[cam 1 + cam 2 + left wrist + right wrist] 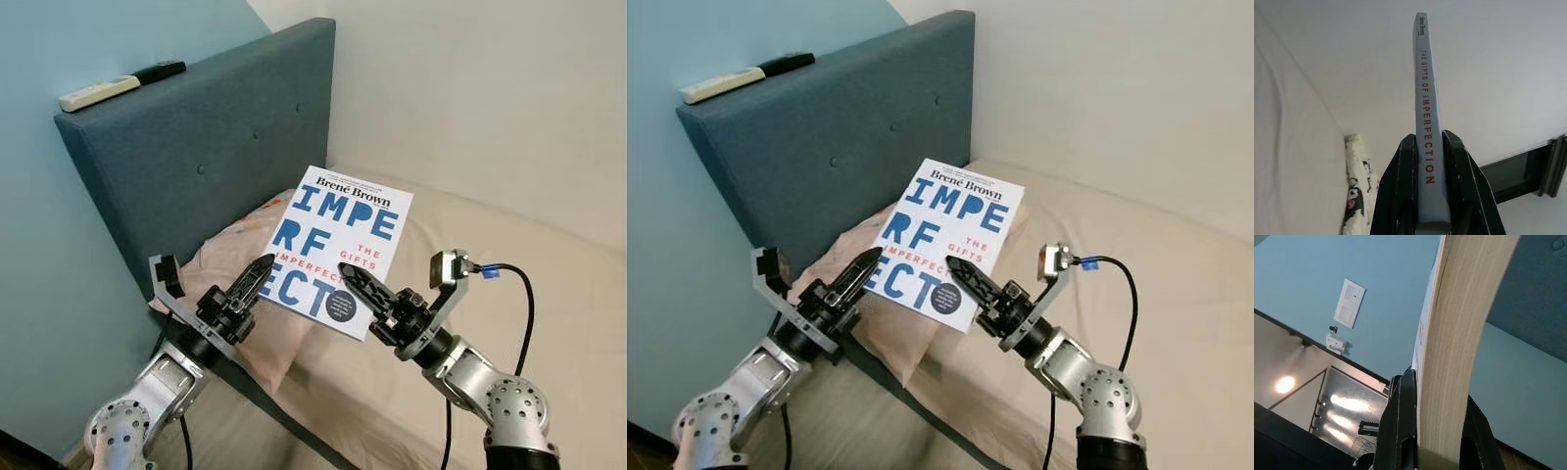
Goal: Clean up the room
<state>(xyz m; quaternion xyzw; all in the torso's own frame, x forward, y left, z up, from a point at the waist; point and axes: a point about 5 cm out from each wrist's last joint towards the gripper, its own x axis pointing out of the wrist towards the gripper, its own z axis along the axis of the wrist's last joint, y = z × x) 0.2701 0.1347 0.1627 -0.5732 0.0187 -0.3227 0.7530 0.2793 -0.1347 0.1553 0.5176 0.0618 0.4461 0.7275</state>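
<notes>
A white book (345, 250) with big blue letters, "The Gifts of Imperfection", hangs tilted in the air over the head of the bed. Both grippers hold it. My left gripper (257, 277) is shut on its lower left edge, the spine side. In the left wrist view the grey spine (1426, 122) runs up between the two black fingers (1400, 196). My right gripper (358, 282) is shut on the lower right edge. The cream page edge (1459, 333) is pinched between its fingers (1400, 431) in the right wrist view.
A dark blue padded headboard (216, 137) stands behind the book, with a white remote (98, 93) and a black remote (159, 70) on its top. A pink patterned pillow (245, 245) lies under the book on the beige mattress (509, 255). A light blue wall (39, 245) is at left.
</notes>
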